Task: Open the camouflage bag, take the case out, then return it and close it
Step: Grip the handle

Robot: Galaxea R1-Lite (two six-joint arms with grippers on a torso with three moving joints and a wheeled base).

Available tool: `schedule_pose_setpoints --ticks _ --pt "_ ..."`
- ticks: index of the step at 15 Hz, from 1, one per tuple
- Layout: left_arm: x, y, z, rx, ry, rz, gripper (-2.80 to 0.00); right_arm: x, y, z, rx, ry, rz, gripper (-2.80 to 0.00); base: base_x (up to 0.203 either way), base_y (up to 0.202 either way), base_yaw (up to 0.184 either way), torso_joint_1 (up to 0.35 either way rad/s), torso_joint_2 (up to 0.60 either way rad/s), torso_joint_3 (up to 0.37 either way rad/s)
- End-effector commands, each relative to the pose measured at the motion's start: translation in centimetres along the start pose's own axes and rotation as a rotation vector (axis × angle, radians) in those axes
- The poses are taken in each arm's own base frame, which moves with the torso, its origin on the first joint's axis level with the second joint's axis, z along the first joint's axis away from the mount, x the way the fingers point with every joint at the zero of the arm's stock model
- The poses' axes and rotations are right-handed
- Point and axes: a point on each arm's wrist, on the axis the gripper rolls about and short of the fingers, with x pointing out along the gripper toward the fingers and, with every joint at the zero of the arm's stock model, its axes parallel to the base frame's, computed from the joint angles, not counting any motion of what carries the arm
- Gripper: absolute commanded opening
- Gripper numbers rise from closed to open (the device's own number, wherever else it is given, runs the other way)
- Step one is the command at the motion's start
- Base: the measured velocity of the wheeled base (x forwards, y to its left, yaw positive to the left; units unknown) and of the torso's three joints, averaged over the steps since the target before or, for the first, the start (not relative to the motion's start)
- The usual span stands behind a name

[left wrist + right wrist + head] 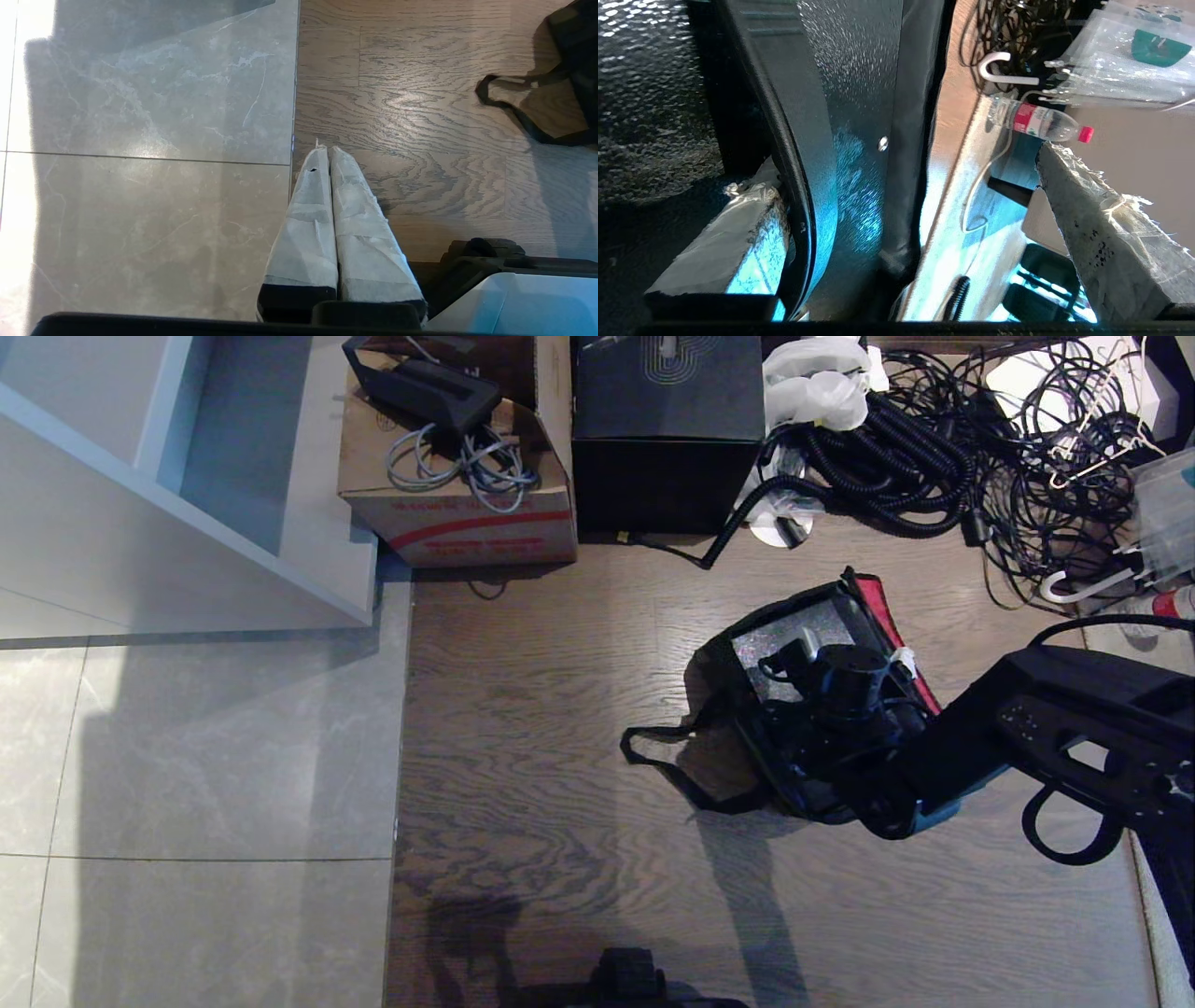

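The camouflage bag lies on the wood floor in front of the black cube box, flap thrown back with its red lining on the side toward the cable tangle. The glittery case sits in the open mouth. The right gripper is down at that mouth, fingers spread wide, nothing pinched. Judged: the grip turns on the straddle, one finger inside, one outside.

The right wrist view confirms what the head view hides: one taped finger against the speckled case wall, the other finger clear outside. The left gripper, pressed together, hangs parked well away from the bag over the tile seam; the right is nearer
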Motion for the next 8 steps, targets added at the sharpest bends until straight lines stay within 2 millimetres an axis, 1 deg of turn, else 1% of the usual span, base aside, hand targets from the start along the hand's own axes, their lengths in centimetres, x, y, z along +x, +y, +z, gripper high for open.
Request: schedule_pose_setpoints --ticks 1,3,4,5,6,8 --pt "0.0 0.0 0.0 0.000 -0.002 0.000 -2.80 2.0 -1.3 -0.1 -0.007 0.036 -0.034 0.00 0.000 0.000 0.000 0.000 0.00 0.000" --pt "0.0 0.0 0.0 0.000 -0.002 0.000 -2.80 4.0 -2.0 -0.7 -0.030 0.084 -0.040 0.00 0.000 0.000 0.000 0.000 0.00 0.000" --pt "0.0 0.0 0.0 0.000 -0.003 0.000 -2.80 4.5 -2.3 -0.8 -0.032 0.093 -0.044 0.00 0.000 0.000 0.000 0.000 0.00 0.000" --pt "0.0 0.0 0.0 0.000 -0.002 0.000 -2.80 4.4 -2.1 -1.1 -0.046 0.091 -0.030 0.00 0.000 0.000 0.000 0.000 0.00 0.000" --pt "0.0 0.0 0.0 0.000 -0.001 0.000 -2.80 4.4 -1.7 -1.3 -0.047 0.088 -0.021 -2.80 0.000 0.000 0.000 0.000 0.00 0.000" --pt "0.0 0.0 0.0 0.000 0.000 0.000 -2.80 3.9 -1.4 -1.1 -0.016 0.077 -0.014 -2.80 0.000 0.000 0.000 0.000 0.00 0.000"
